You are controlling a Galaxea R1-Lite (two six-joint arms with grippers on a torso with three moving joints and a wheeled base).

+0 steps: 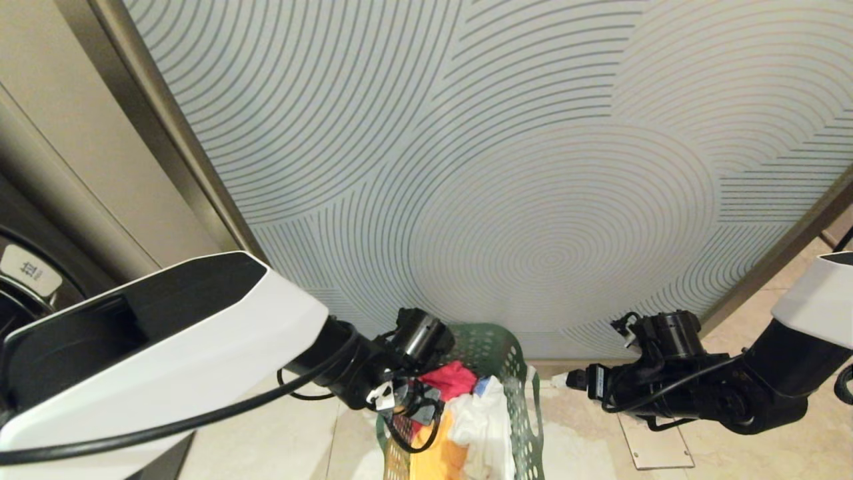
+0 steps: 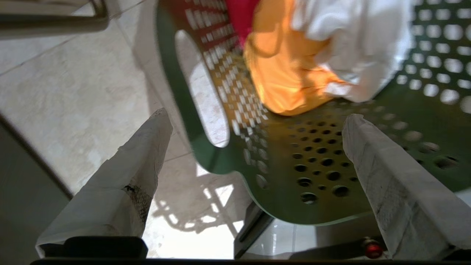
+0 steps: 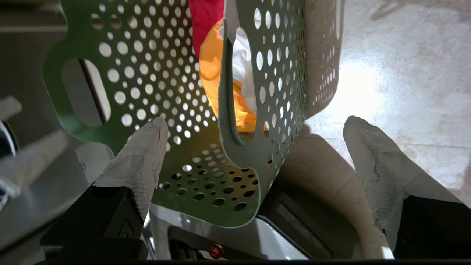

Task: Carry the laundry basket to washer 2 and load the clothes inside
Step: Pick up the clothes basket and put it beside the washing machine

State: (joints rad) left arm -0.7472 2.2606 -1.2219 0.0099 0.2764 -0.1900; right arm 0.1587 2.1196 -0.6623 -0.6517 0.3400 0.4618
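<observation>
Left gripper (image 2: 257, 117): jaws spread wide and holding nothing. One wrapped finger (image 2: 128, 173) hangs over the floor outside the basket; the other stands over the perforated wall inside it, so the rim with its loop handle lies between them. No contact can be made out.
Right gripper (image 3: 254, 121): also wide apart and empty. The near handle wall of the basket sits between its fingers (image 3: 141, 154), with no touch visible.
Laundry basket (image 1: 513, 373): dark green, perforated, on the pale tiled floor (image 1: 586, 453) between the two arms, before a panel of curved lines (image 1: 506, 167).
Clothes (image 1: 466, 420): inside the basket, a red-pink piece, a yellow-orange piece and a white one with a bit of blue.
Washer (image 1: 23, 293): only a dark edge with a white label shows at far left; its number cannot be read.
</observation>
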